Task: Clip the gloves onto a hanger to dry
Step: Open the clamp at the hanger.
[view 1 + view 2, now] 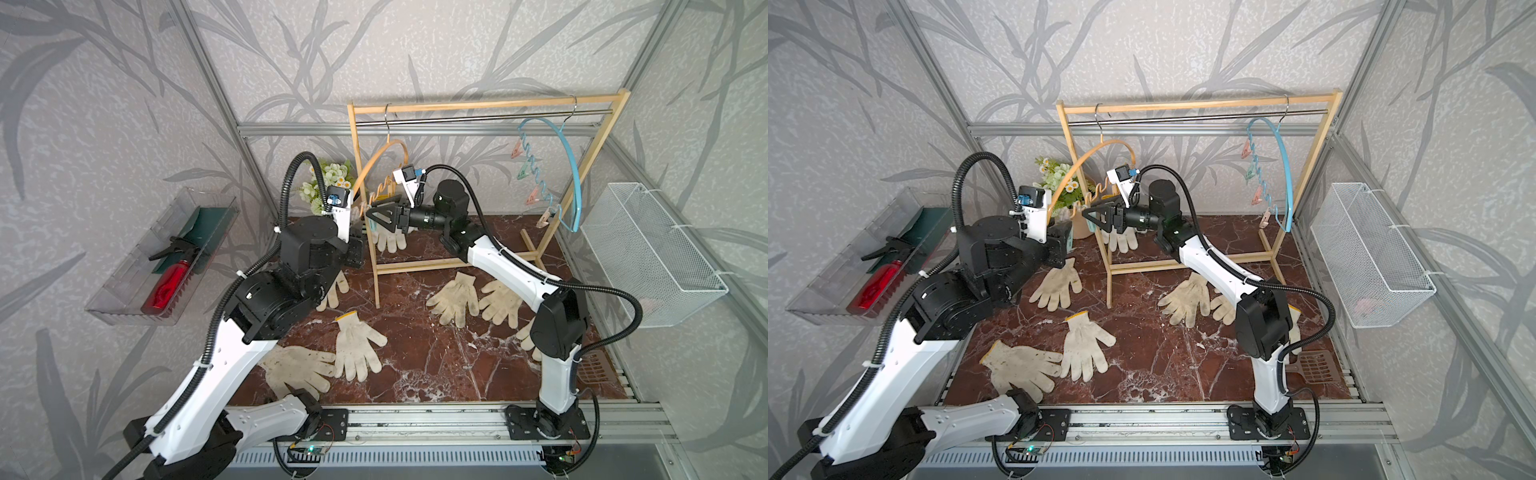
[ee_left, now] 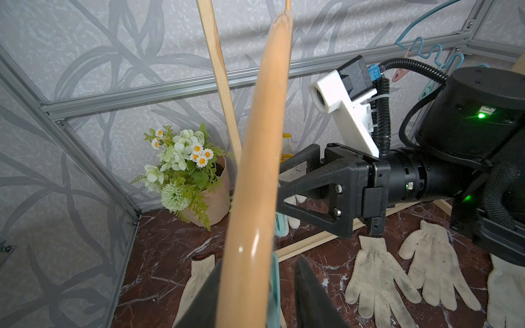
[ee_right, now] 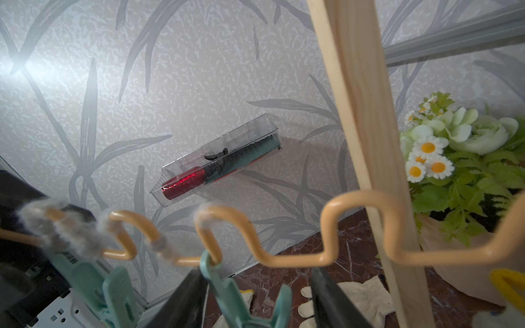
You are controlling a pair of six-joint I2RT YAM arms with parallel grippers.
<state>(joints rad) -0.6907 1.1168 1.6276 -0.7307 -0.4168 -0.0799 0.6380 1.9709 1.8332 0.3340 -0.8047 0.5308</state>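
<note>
Across both top views I count seven gloves (image 1: 357, 347): six flat on the tabletop (image 1: 436, 365), one hung glove (image 1: 388, 239) just below my right gripper (image 1: 372, 212). Left wrist view: the orange hanger (image 2: 255, 170), one of two, runs between the jaws of my left gripper (image 2: 260, 264); whether they pinch it cannot be told. Right wrist view: right jaws spread astride one teal peg (image 3: 230, 295) of two, gloves lying beneath.
</note>
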